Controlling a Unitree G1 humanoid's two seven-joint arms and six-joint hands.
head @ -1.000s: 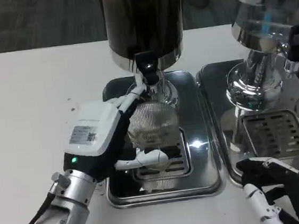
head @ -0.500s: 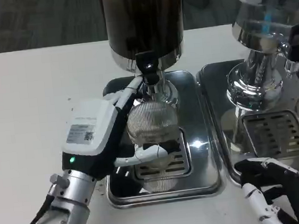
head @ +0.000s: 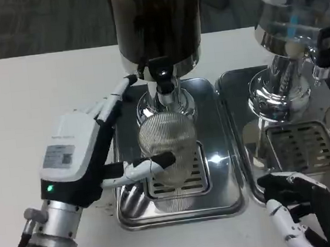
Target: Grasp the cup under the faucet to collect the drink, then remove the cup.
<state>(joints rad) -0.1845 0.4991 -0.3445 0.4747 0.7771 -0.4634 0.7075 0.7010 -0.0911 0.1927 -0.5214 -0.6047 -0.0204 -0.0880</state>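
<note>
Head view is showing a white counter [head: 26, 97] with two shiny drink machines on it. A ribbed clear cup [head: 167, 147] is standing on the metal grate of a silver drip tray [head: 218, 153], right under the black faucet [head: 161, 76] of the dark drink dispenser [head: 157, 24] at the far middle.

On the left, the left hand [head: 88, 152] is drawing back beside the cup. Its fingers are spread apart and it is holding nothing. One long finger [head: 115, 99] is pointing far and right, toward the bottom of the dispenser, and it is not touching the cup. The thumb [head: 143, 167] is stretching across the near side of the cup, low down, and its dark tip is lying at the cup's wall. I cannot tell if it is pressing on the cup or just sitting next to it. A small green light is glowing on the dark wrist.

On the right, a second silver dispenser [head: 291, 33] is standing on its own tray [head: 297, 145], just beside the first tray. The right hand [head: 306, 206] is resting at the near right corner, near that second tray. Its black and white fingers are bending inward a little, loose and apart, with nothing in them.
</note>
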